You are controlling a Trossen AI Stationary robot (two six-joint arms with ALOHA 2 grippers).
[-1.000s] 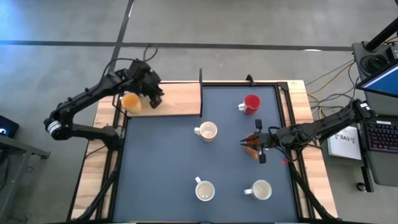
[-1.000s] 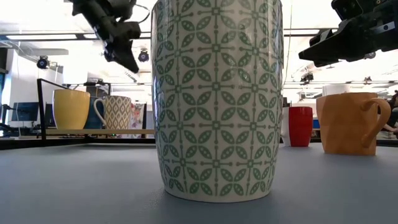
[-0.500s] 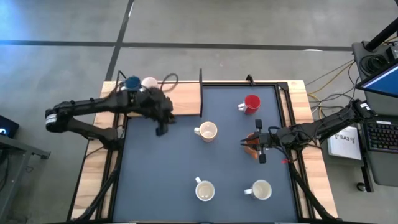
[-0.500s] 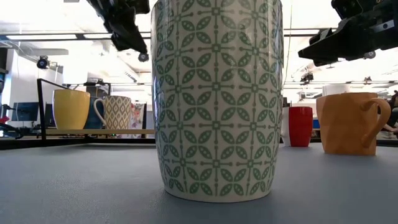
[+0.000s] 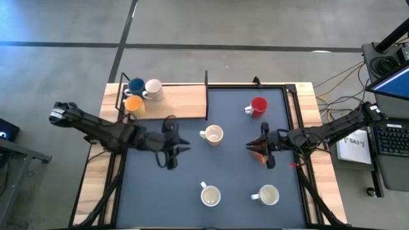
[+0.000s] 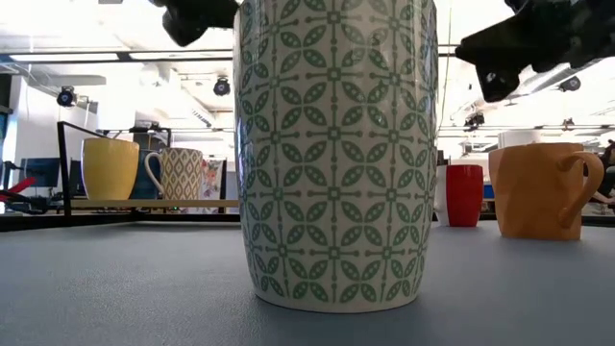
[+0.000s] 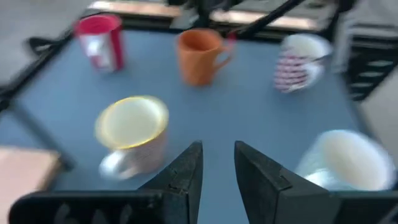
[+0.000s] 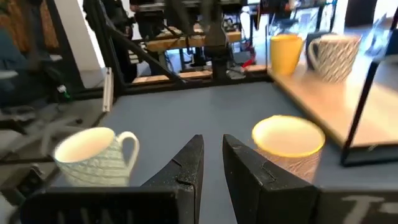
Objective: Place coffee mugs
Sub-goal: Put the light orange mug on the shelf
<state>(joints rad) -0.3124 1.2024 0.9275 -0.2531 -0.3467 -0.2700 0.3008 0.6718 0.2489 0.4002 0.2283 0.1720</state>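
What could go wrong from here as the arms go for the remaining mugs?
The left end effector hangs empty with a narrow gap beside the cream mug; it may be too narrow for the wall and could knock the mug over. The right end effector sits over the orange mug near the red mug, so a swing could clip either.

blue mat (image 5: 192,166) on table | wooden shelf (image 5: 185,102) far-left corner | keyboard (image 5: 391,137), laptop (image 5: 393,80) at right
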